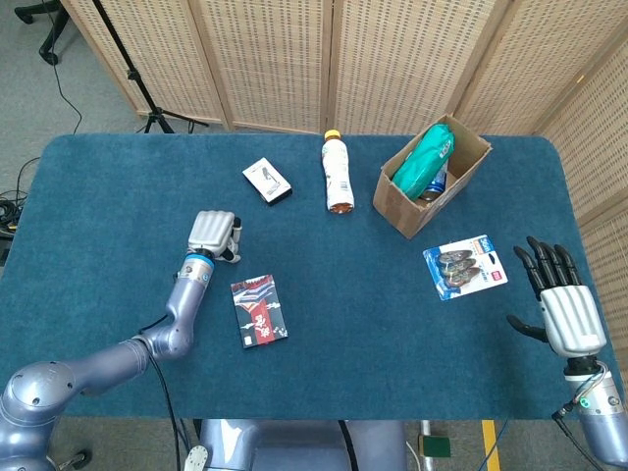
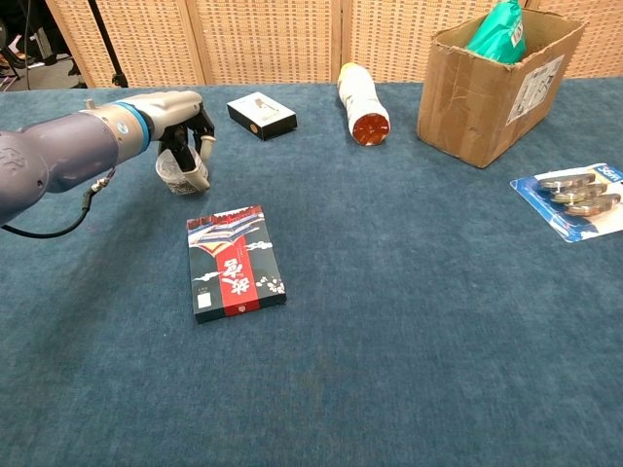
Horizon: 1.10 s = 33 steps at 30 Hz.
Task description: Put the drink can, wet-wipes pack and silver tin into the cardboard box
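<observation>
Matt blue cloth covers the table [image 2: 409, 331]. The box [image 2: 487, 88] is rough brown cardboard; the wet-wipes pack [image 2: 496, 29] glossy green plastic.

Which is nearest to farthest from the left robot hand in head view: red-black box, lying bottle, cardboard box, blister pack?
From the left robot hand:
1. Red-black box, just right of it, toward the robot.
2. Lying bottle, at the table's far middle.
3. Cardboard box, far right.
4. Blister pack, at the right side.
</observation>
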{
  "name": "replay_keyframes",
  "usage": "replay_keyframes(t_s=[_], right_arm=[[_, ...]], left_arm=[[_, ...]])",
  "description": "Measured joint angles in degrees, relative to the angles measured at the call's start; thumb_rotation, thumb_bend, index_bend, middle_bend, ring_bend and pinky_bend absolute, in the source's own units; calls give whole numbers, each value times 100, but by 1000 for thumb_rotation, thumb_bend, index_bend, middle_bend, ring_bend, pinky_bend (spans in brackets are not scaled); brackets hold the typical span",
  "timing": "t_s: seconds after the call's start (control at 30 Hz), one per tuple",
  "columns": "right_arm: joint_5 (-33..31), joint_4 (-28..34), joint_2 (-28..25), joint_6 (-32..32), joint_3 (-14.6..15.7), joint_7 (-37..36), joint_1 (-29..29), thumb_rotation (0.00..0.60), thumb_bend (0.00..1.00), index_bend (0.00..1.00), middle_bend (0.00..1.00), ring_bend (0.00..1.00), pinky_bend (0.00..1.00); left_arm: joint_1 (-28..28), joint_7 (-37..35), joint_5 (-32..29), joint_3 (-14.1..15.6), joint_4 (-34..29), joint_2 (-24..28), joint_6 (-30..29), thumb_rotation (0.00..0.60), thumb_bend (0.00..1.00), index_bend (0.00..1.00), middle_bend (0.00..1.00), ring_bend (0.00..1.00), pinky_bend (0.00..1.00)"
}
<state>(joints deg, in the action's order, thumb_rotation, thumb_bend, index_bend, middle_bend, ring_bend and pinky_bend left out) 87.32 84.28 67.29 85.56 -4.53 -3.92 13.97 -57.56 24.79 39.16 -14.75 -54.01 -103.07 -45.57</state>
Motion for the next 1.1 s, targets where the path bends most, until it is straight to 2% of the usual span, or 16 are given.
replay_keyframes(t_s=[0.33, 0.63, 0.8, 1.1], right_arm=[[34, 94, -46, -37, -28, -27, -42, 600, 0, 0, 0, 0, 5], [-2, 160, -82, -64, -80, -46, -74, 600, 0, 0, 0, 0, 5], [-9, 174, -96, -75, -102, -47, -90, 600, 0, 0, 0, 0, 5], [-98, 168, -150, -94, -177, -184, -125, 600, 0, 0, 0, 0, 5]], left_arm=[[161, -85, 289, -87, -721, 344, -229, 600, 132, 696, 582, 526, 633], [84, -18, 825, -103, -1888, 651, -392, 600, 126, 696, 582, 525, 633], [-315, 286, 727, -149, -2480, 614, -145, 600, 123, 696, 582, 525, 633], [-1270, 976, 582, -116, -2401, -116, 216, 600, 121, 696, 582, 525, 633]])
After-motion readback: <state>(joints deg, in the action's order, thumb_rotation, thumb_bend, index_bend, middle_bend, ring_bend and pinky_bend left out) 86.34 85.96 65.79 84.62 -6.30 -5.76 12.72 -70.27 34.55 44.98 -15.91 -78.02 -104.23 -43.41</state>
